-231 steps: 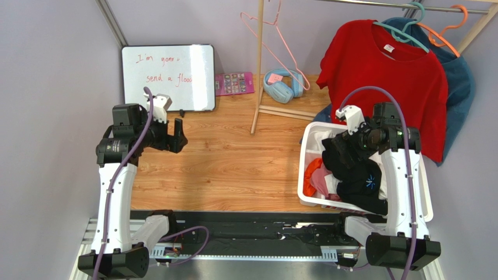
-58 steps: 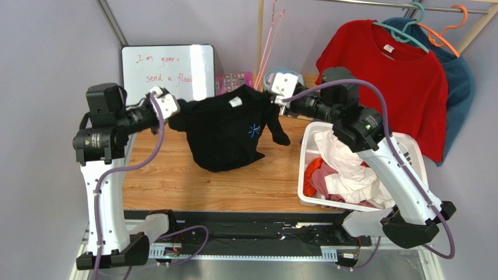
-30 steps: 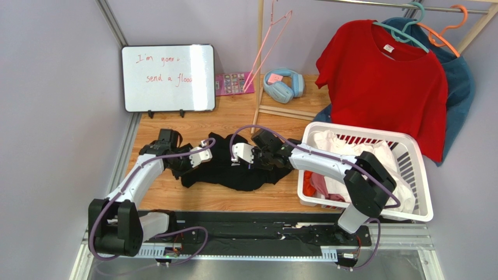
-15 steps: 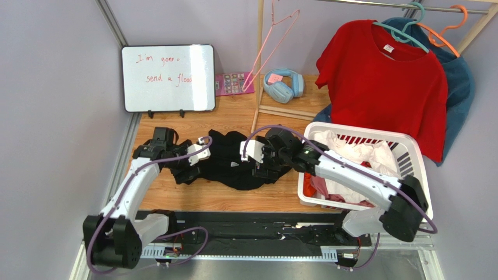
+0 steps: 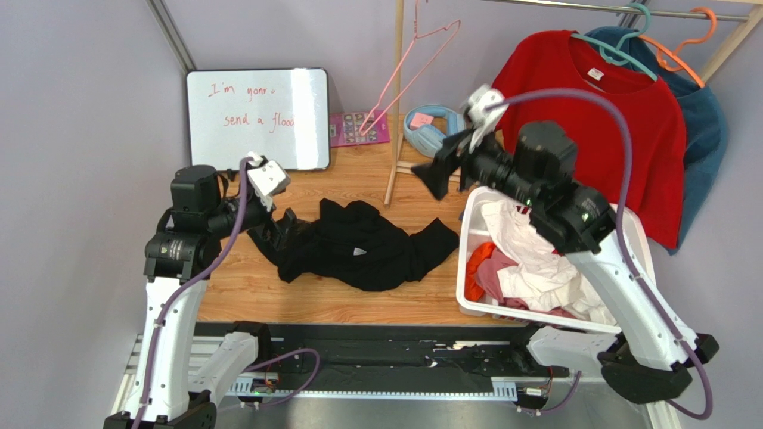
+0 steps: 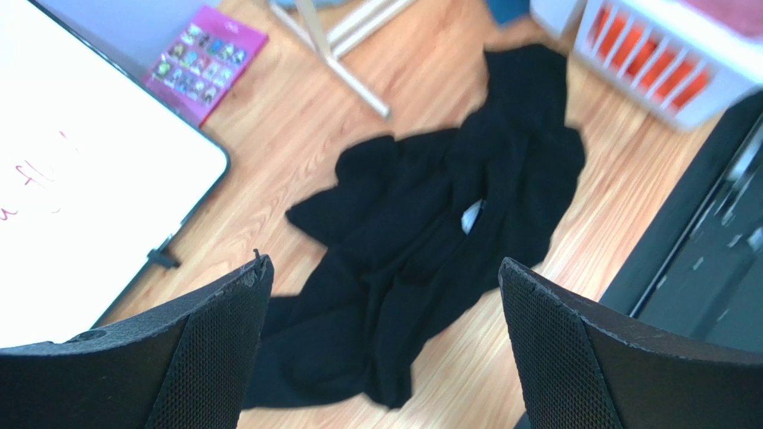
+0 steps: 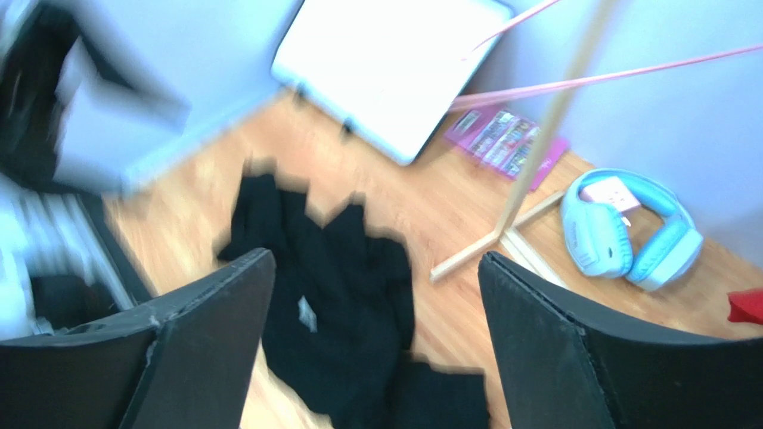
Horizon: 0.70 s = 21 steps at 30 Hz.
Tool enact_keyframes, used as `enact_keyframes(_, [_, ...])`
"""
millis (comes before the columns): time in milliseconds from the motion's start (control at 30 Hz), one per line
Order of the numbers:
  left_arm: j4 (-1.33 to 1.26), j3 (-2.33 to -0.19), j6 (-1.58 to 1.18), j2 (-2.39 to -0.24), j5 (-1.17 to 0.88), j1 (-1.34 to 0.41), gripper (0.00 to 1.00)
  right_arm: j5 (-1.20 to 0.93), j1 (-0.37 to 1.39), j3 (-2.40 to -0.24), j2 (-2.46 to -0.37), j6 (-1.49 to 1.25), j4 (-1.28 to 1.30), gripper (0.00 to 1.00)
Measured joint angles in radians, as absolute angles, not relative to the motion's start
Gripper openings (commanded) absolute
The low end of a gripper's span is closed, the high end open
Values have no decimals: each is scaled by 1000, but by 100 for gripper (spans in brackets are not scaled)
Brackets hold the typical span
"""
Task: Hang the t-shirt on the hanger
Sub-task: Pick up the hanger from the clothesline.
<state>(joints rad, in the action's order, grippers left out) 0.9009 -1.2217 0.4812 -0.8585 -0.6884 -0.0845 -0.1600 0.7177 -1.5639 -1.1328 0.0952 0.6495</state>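
The black t-shirt (image 5: 358, 255) lies crumpled on the wooden table, its white neck label facing up; it also shows in the left wrist view (image 6: 430, 241) and the right wrist view (image 7: 349, 304). The pink wire hanger (image 5: 407, 63) hangs at the back from the rack, and its wires cross the top of the right wrist view (image 7: 582, 82). My left gripper (image 5: 279, 231) hovers open over the shirt's left end (image 6: 383, 268), holding nothing. My right gripper (image 5: 441, 165) is raised above the shirt's right end, open and empty (image 7: 376, 259).
A white laundry basket (image 5: 627, 223) with clothes stands at the right. A red t-shirt (image 5: 591, 125) and a teal shirt (image 5: 707, 116) hang behind it. A whiteboard (image 5: 258, 118), blue headphones (image 5: 434, 125) and the rack's wooden post (image 5: 394, 116) stand at the back.
Both grippers opened and let go of the black t-shirt, which now lies loose on the table. Both arms lifted; the right one rose high toward the rack.
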Motion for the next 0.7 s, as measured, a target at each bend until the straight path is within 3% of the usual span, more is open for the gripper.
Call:
enact_keyframes(167, [802, -1259, 285, -854, -698, -84, 99, -169, 507, -1824, -1356, -237, 514, 72])
enact_keyframes(433, [773, -1259, 210, -820, -633, -84, 99, -204, 479, -2017, -1648, -502, 399, 70])
enact_keyframes(700, [774, -1259, 207, -767, -572, -84, 99, -219, 479, -2071, -1769, -623, 322, 66])
